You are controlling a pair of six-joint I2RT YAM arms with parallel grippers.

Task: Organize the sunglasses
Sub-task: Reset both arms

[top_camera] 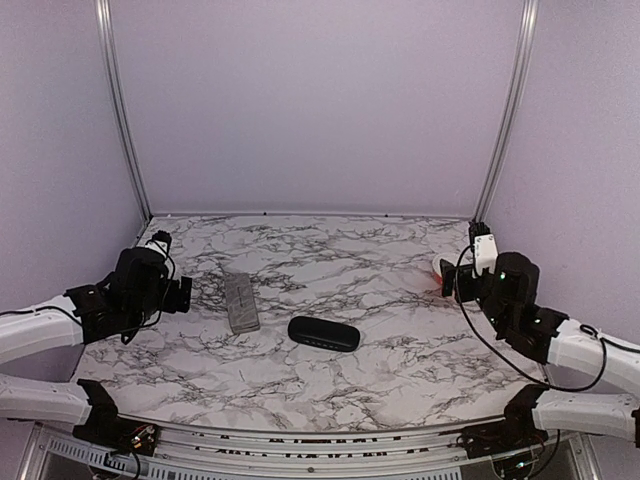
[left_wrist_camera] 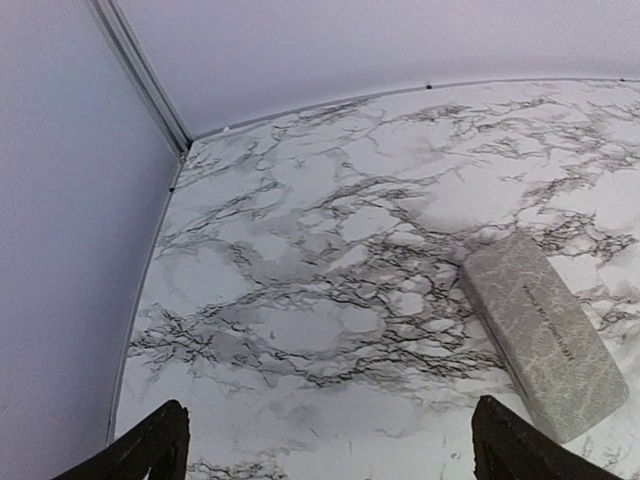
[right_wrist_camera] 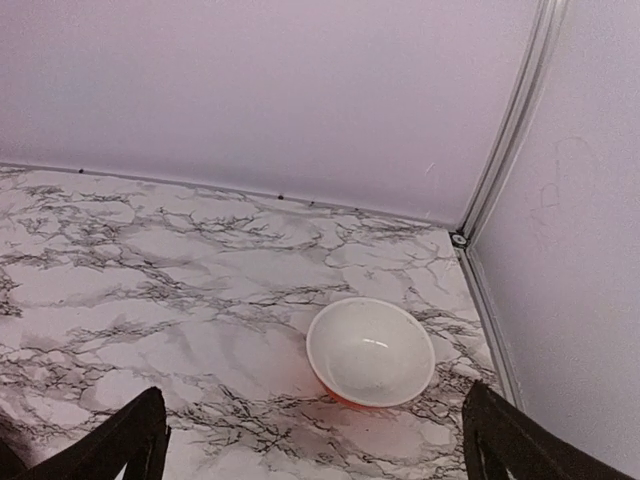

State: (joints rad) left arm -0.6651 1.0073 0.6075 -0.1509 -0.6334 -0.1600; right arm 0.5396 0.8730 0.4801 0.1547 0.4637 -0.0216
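Top external view: the marble table (top_camera: pixel 400 350) carries a grey rectangular case (top_camera: pixel 241 303) left of centre. A glossy black oval case (top_camera: pixel 324 333) lies just to its right and nearer the arms, the two close but apart. Both cases appear closed, though the view is too coarse to be sure. Where the sunglasses are cannot be told from these views.

The left gripper (top_camera: pixel 183 293) hangs near the table's left edge, pointing toward the grey case. In the left wrist view its fingers (left_wrist_camera: pixel 160 445) stand spread wide at the bottom corners with only bare marble between them. The grey case lies ahead to the right, untouched.

The right gripper (top_camera: pixel 447 280) sits near the far right corner. The right wrist view shows its fingers (right_wrist_camera: pixel 140 435) likewise spread wide, with nothing between them. A small white bowl (right_wrist_camera: pixel 370 350) with an orange underside stands on the table just ahead, close to the right wall.
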